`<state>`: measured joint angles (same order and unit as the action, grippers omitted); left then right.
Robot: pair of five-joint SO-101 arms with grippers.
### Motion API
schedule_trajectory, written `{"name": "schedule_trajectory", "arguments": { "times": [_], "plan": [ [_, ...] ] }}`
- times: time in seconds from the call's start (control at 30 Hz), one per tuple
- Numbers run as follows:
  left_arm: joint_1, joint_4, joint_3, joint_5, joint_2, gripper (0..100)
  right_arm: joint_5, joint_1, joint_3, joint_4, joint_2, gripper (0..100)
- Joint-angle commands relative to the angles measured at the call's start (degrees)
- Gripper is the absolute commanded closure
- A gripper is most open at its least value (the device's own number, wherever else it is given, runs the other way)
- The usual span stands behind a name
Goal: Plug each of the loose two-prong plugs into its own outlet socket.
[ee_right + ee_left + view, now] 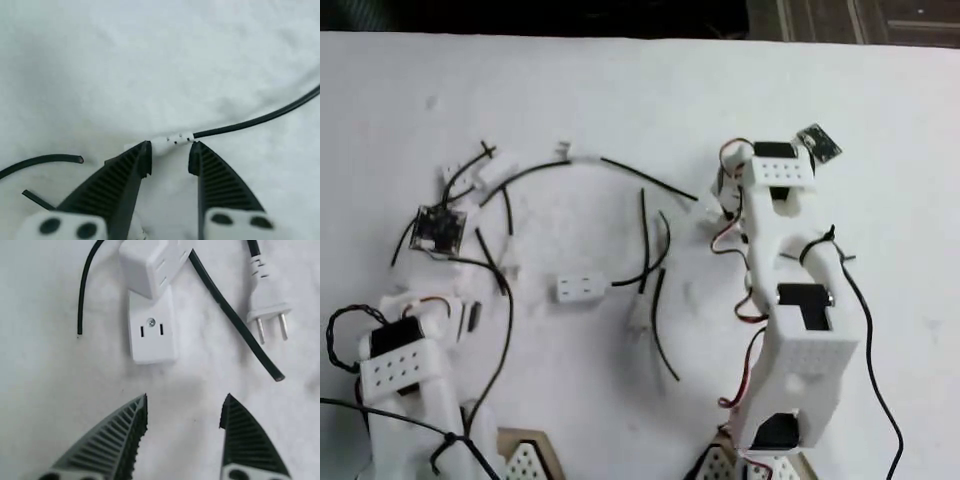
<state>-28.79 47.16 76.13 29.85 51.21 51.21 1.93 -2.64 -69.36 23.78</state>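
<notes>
Since the loose plug (270, 310) is a small moulded piece on a stiff black cord (225, 310), it should be light but springy, and the cord is likely to tug it off line. Its flat white body behind the two bare prongs looks the best hold. It lies on the desk (45, 370) just beside the outlet socket (150, 335). Near that socket the left tool (186, 402) hangs wide, holding nothing. The right tool (170, 150) stands narrow, its tips straddling a white fitting (172, 139), likely a second plug, not visibly clamped.

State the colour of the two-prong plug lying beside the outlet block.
The plug is white, clearest in the left wrist view.
</notes>
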Motion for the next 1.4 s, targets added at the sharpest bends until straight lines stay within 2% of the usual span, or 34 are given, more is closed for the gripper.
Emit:
{"name": "schedule_trajectory", "arguments": {
  "times": [0.0,0.13,0.73,1.0,1.17,1.27,1.37],
  "plan": [
    [-0.22,-1.05,-0.35,-0.26,1.19,76,1.85,0.4,-1.67,0.57,-0.13,77.6],
    [-0.22,-1.05,-0.35,-0.26,1.19,76,2.55,0.4,-1.67,0.57,-0.22,67.8],
    [-0.22,-1.05,-0.35,-0.26,1.19,76,2.64,0.31,-3.6,-0.84,-4.44,67.6],
    [-0.22,-1.05,-0.35,-0.26,1.19,76,5.1,4.7,-3.52,-0.84,2.77,67.6],
    [-0.22,-1.05,-0.35,-0.26,1.19,76,5.27,4.79,-3.69,-0.48,6.37,67.6],
    [-0.22,-1.05,-0.35,-0.26,1.19,76,5.36,3.82,-4.84,-0.66,7.16,71.4],
    [-0.22,-1.05,-0.35,-0.26,1.19,76,5.36,2.07,-5.8,-0.48,7.08,82.0]
  ]
}}
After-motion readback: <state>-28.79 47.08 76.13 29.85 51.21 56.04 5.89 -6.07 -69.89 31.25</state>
